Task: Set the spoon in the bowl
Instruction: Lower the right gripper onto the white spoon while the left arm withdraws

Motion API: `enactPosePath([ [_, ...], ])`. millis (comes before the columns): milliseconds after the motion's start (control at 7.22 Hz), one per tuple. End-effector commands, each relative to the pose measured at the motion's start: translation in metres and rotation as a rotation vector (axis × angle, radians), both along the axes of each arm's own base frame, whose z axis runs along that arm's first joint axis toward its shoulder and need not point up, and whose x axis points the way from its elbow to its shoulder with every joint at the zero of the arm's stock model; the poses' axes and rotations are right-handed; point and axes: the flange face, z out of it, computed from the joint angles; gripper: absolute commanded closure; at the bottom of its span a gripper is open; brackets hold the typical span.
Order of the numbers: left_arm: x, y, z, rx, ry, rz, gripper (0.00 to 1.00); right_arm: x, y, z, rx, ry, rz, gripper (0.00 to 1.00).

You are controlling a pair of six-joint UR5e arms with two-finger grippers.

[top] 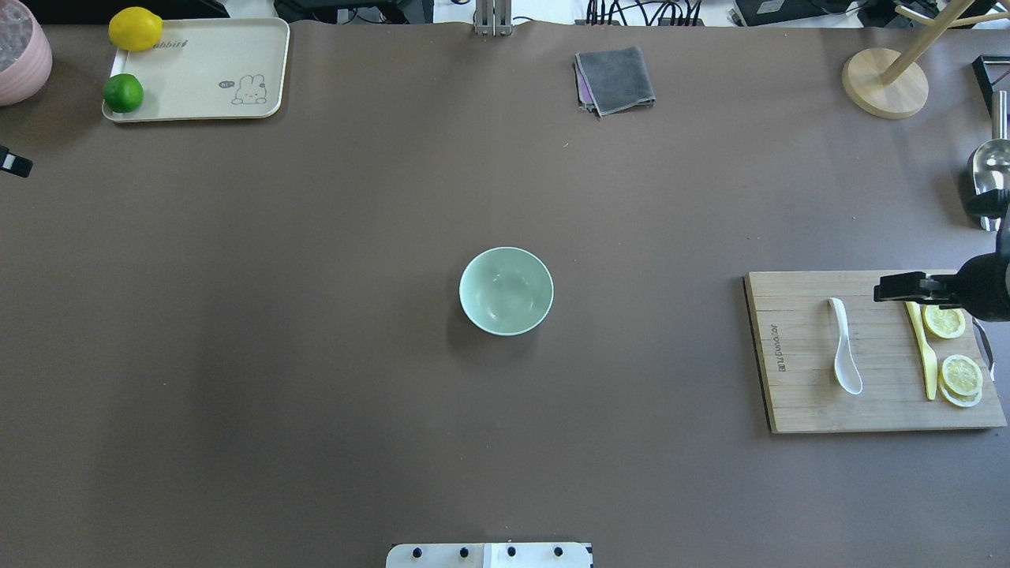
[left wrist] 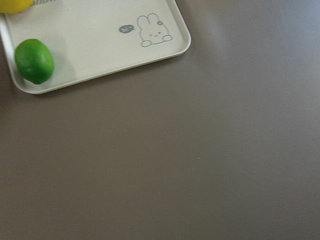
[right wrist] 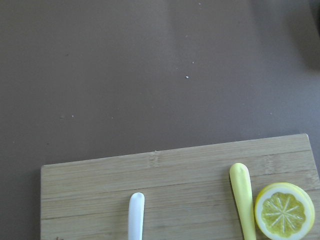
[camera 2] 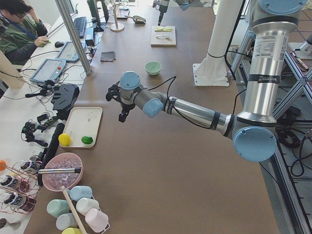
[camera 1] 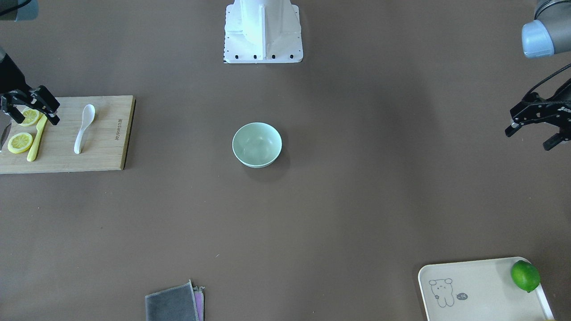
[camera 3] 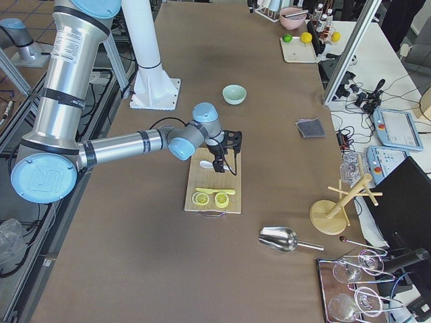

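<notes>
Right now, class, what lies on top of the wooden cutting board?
A white soup spoon, a yellow plastic knife and lemon slices lie on the cutting board. The right tool hangs above, partly covering one slice.

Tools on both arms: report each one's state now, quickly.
Left tool: open, holding nothing.
Right tool: open, holding nothing, above the cutting board.
</notes>
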Motion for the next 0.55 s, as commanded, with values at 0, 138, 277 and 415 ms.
enactPosePath([
  [0, -0.011, 0.002, 0.01, 0.008, -0.007, 0.003, 0.02, -0.052, 0.02, 0.025, 0.018, 0.018, 0.023, 0.06],
  [138, -0.011, 0.002, 0.011, 0.006, -0.006, 0.004, 0.02, -0.066, 0.028, 0.027, 0.029, 0.032, 0.022, 0.08],
  [277, -0.011, 0.002, 0.01, 0.009, -0.006, 0.004, 0.02, -0.073, 0.032, 0.03, 0.036, 0.045, 0.026, 0.16],
  [415, -0.011, 0.003, 0.011, 0.007, -0.006, 0.004, 0.02, -0.083, 0.038, 0.031, 0.022, 0.045, 0.046, 0.28],
])
